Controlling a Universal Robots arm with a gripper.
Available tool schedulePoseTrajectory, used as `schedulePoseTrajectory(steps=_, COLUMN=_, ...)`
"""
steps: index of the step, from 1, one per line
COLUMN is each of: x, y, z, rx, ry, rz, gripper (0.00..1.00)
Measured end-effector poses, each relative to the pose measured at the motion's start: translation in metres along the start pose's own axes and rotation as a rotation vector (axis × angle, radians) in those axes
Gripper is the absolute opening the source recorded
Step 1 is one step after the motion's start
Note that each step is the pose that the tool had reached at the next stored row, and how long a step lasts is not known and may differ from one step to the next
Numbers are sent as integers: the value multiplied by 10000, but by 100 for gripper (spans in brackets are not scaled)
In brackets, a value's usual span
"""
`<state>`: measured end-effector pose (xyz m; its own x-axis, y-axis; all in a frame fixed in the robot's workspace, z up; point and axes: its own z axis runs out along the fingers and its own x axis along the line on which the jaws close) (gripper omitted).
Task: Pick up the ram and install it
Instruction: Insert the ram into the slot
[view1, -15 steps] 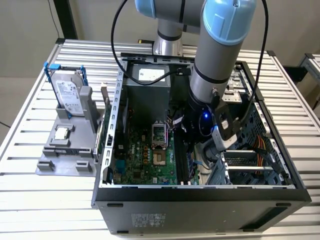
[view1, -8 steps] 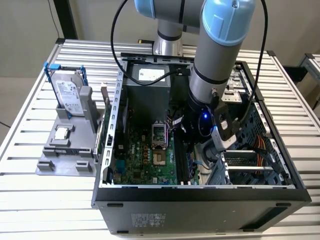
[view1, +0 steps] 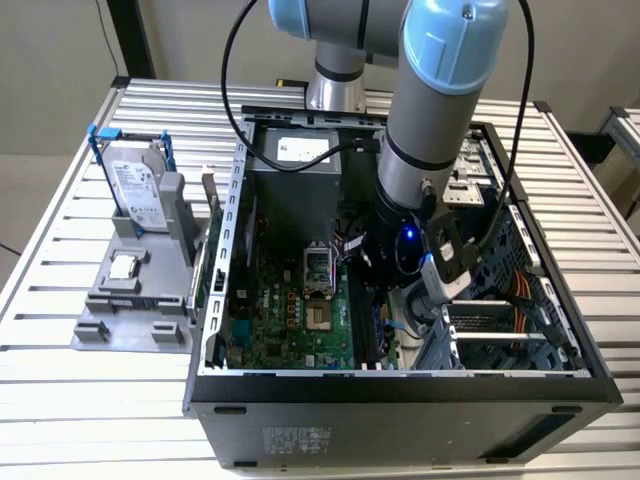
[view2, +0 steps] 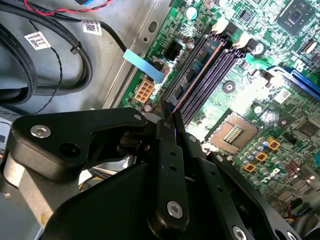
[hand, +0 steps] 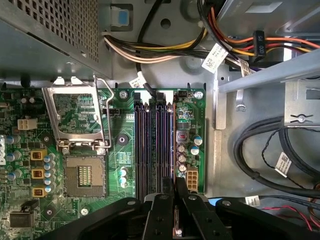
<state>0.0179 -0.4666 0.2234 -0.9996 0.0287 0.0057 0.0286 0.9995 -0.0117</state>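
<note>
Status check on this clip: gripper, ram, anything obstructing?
Gripper inside the computer case, shut on the ram. Ram standing edge-on in the memory slots. Nothing blocking the slots.

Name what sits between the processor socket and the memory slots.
In the first wrist view, a round mounting hole and two small capacitors sit on the green board between the processor socket and the memory slots.
</note>
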Motion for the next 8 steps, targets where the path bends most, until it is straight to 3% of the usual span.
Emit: schedulePoseTrajectory(steps=8, x=15, y=0, z=13, rx=-3, ry=0, rz=50, gripper=0)
